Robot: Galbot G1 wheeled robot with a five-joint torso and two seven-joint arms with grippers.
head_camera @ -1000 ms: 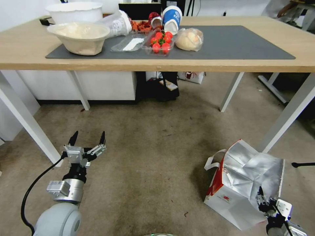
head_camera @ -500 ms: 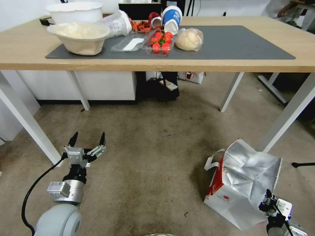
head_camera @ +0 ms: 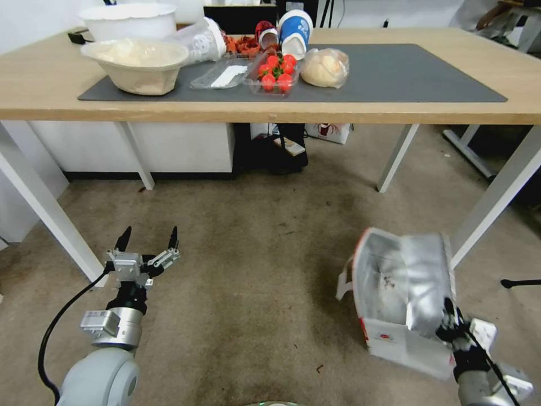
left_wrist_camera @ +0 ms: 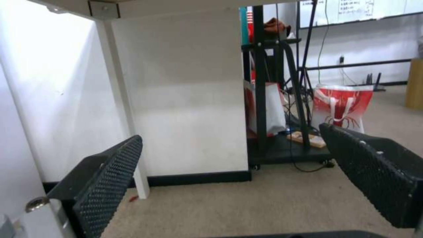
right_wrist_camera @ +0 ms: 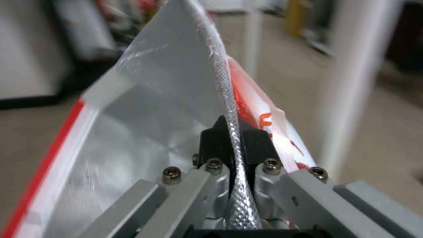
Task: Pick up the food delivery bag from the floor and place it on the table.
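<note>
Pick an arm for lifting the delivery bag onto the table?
Right. The right gripper is already shut on the food delivery bag rim; the left gripper hangs open over bare floor, well apart from it.

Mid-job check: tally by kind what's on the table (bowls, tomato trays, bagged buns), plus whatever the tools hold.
Bowls on the table: 2, the beige bowl and the white bowl
Tomato tray: 1
Bagged bun: 1
Food delivery bag: 1, rim pinched in the right tool; left tool open, holding nothing
Total: 5
</note>
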